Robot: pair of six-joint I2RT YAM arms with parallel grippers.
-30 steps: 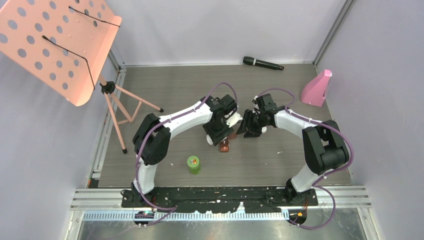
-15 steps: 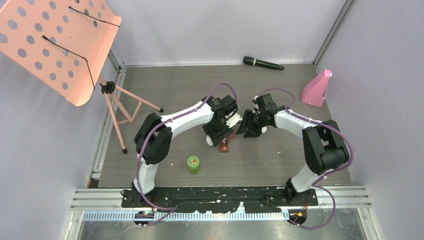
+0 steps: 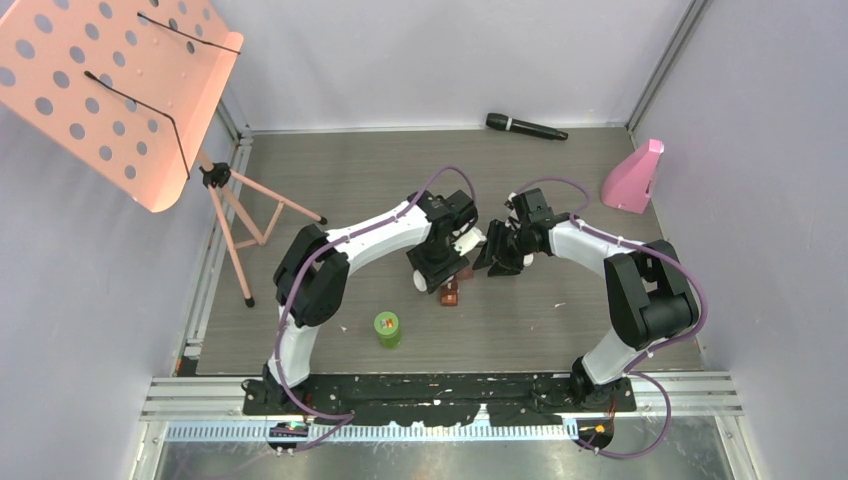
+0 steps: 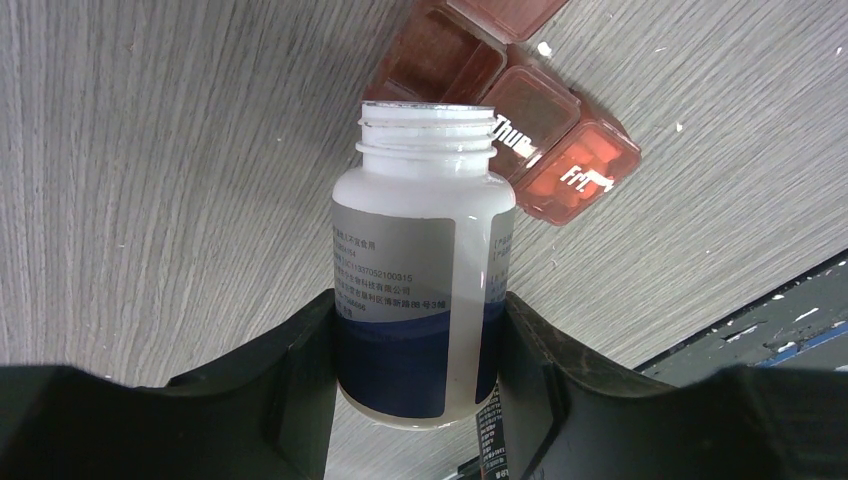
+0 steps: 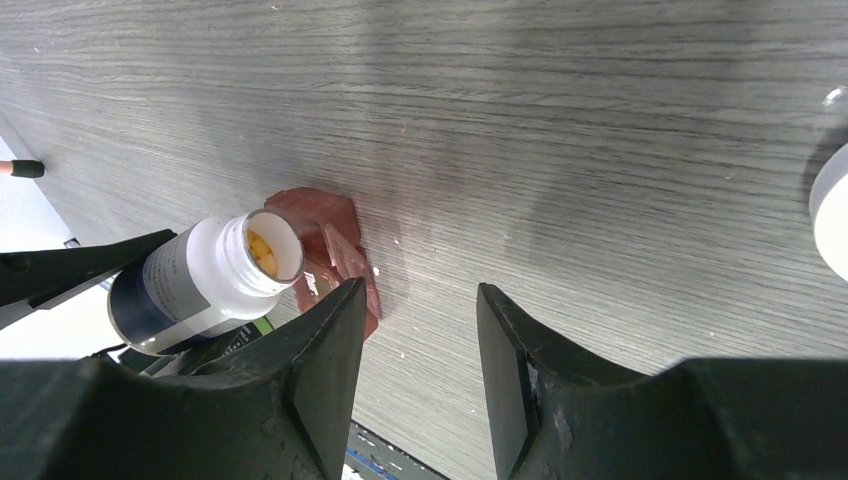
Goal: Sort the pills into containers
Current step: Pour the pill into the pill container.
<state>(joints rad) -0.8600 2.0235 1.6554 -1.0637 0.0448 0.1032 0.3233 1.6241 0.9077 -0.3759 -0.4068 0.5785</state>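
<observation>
Left gripper clamped on uncapped white bottle, tipped over brown pill case at centre; mouth probably not touching it. Right gripper spread, empty, just right. Green-lidded bottle stands nearer, left.

In front of you, a white bottle wears a silver-grey label crossed by a navy band, with fine dark print. Yellow pills show in its mouth. The pill case beside it is see-through reddish brown, its lids lettered in white. Your table is grey, streaked with wood grain. Near left, a second bottle carries a bright green lid. Your left arm and right arm are white with black joints and purple cables. Far left is a salmon-pink music stand patterned with round holes. Far right are a black microphone and a pink object.
</observation>
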